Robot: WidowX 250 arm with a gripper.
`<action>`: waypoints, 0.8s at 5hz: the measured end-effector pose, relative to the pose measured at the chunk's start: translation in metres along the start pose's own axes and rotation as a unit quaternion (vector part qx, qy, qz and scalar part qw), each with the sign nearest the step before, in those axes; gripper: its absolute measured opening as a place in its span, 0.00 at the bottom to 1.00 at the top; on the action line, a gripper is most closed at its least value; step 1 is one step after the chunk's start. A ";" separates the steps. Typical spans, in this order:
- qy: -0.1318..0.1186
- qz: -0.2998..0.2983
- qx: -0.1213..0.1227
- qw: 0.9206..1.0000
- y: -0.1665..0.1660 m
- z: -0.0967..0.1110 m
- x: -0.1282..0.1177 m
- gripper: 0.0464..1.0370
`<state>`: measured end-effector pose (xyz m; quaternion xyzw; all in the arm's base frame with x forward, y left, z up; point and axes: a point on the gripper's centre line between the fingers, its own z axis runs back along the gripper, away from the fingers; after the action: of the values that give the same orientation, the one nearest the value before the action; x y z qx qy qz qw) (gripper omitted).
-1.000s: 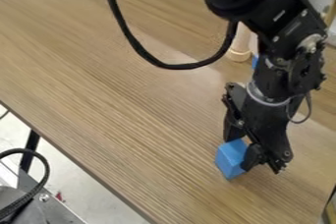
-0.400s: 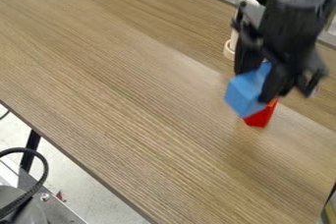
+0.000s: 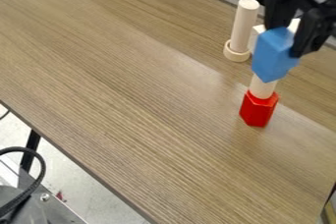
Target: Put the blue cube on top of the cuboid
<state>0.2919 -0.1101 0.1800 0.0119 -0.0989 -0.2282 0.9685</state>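
At the upper right hangs the black gripper [image 3: 287,39], shut on the blue cube [image 3: 271,56] with a finger on either side of it. The cube is tilted, one corner pointing down. In line below it stands a pale wooden piece [image 3: 262,88] that rises from a red block [image 3: 259,109] on the table. The cube hides the upper part of the pale piece, and I cannot tell whether they touch. Behind the cube and gripper, a cream-coloured block [image 3: 257,35] is partly visible; I cannot tell which piece is the cuboid.
A pale wooden cylinder [image 3: 244,25] stands upright in a round base [image 3: 236,52], just left of the gripper. The brown wooden table [image 3: 131,95] has its front edge running diagonally along the lower left. Cables and dark equipment lie beyond the back edge.
With the blue cube between its fingers, the gripper has gone up from the table and toward the back, uncovering the red block and the wooden pieces.
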 end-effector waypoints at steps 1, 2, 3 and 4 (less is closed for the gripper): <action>-0.004 -0.010 -0.001 1.000 0.010 0.001 0.017 0.49; 0.002 -0.019 0.000 1.000 0.020 -0.005 0.029 0.49; -0.001 -0.012 0.003 1.000 0.030 -0.002 0.033 0.49; 0.006 -0.005 0.001 1.000 0.035 -0.004 0.031 0.49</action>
<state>0.3352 -0.0925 0.1845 0.0147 -0.0928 -0.2330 0.9679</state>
